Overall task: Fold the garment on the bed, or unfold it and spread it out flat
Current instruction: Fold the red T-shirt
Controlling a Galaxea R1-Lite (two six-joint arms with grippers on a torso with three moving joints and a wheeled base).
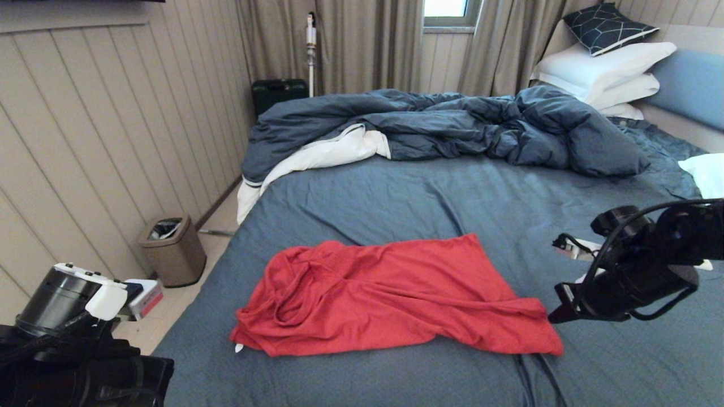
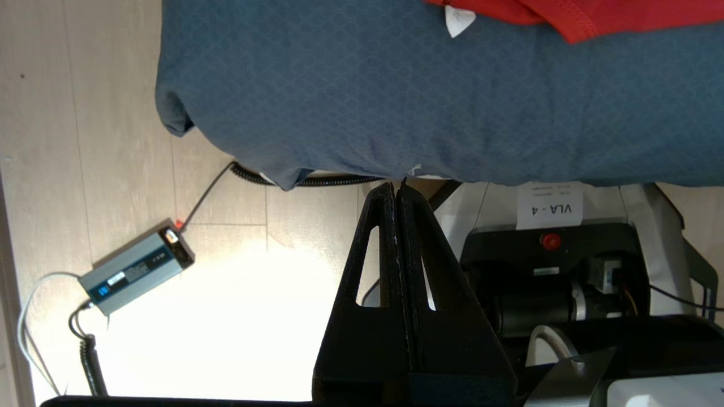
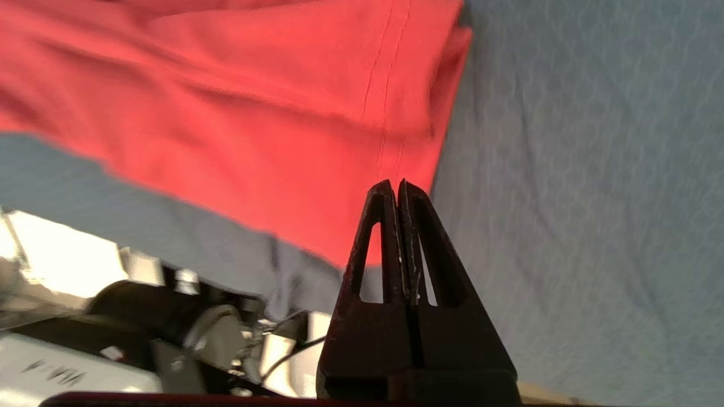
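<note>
The garment (image 1: 390,299), a bright red T-shirt, lies crumpled and bunched lengthwise on the near half of the bed (image 1: 430,192); no print shows. My right gripper (image 1: 553,318) hovers just off its right end, shut and empty. In the right wrist view the gripper's (image 3: 395,185) tips sit over the stitched hem corner of the garment (image 3: 254,102). My left arm is low at the bed's near left corner. Its gripper (image 2: 397,186) is shut and empty, below the mattress edge, with the garment's (image 2: 594,17) edge and a white label (image 2: 457,20) beyond.
A rumpled dark blue duvet (image 1: 452,124) and stacked white pillows (image 1: 605,73) fill the bed's far side. A brown bin (image 1: 172,249) stands by the panelled wall on the left. A power brick (image 2: 136,265) with cables lies on the floor beside the robot's base (image 2: 565,271).
</note>
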